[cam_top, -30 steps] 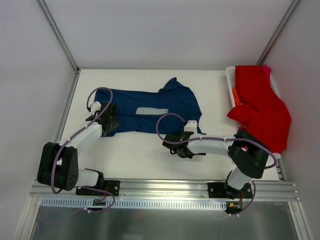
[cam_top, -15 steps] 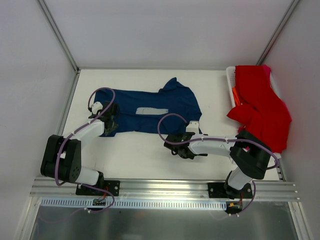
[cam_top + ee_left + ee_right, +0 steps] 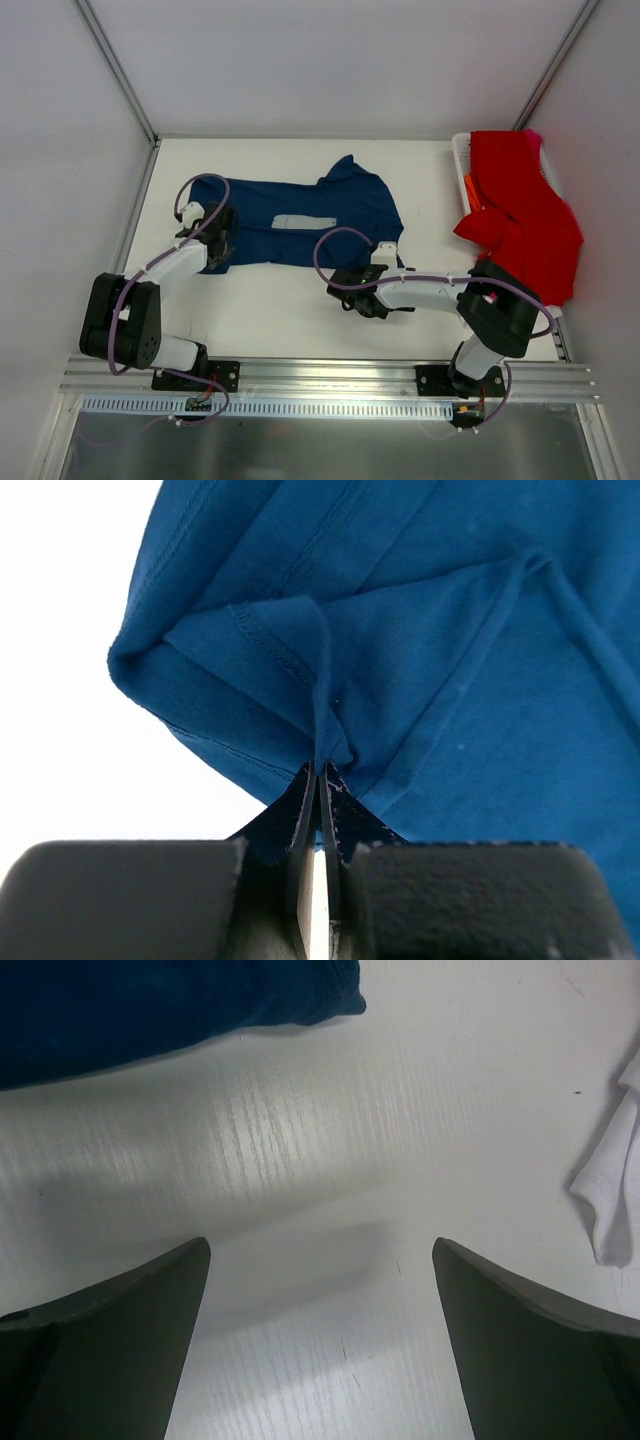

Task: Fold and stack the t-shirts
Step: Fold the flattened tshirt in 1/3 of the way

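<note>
left gripper (image 3: 318, 780): pinching left-end fold of navy t-shirt (image 3: 340, 205) | shirt: spread mid-table (image 3: 270, 310) | right gripper (image 3: 320, 1250): wide, empty, beside shirt's near corner | red t-shirt (image 3: 520, 210): draped over basket (image 3: 461, 160)

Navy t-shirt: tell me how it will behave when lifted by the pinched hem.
Likely floppy: the navy t-shirt creases and bunches where the left jaws pinch it. Probably it will drape and drag across the table, not lift flat. Seems thin, so probably light.

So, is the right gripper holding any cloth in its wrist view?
No, the right gripper stands open over the white table, and the navy t-shirt lies ahead of it, untouched.
</note>
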`<state>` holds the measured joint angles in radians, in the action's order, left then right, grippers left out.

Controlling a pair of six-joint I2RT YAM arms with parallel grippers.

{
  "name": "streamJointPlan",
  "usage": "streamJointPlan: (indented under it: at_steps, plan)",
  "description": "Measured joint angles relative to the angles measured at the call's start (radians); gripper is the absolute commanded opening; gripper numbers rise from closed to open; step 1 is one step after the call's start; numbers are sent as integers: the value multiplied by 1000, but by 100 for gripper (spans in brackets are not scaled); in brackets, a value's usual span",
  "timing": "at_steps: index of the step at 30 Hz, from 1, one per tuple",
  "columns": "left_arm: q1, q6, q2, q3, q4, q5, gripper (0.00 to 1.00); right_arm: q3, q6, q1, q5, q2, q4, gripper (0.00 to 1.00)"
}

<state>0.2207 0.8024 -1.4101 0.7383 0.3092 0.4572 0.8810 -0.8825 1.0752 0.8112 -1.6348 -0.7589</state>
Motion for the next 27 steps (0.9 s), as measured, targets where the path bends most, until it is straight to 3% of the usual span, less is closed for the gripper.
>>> streamJointPlan:
  at_steps: [18,27]
  plan:
    - [-93,-88,66,126,32,-3,0,19,9,2,49,-41,58,100]
    - [-151,-89,-26,194,46,-2,0,19,12,3,63,-49,88,99]
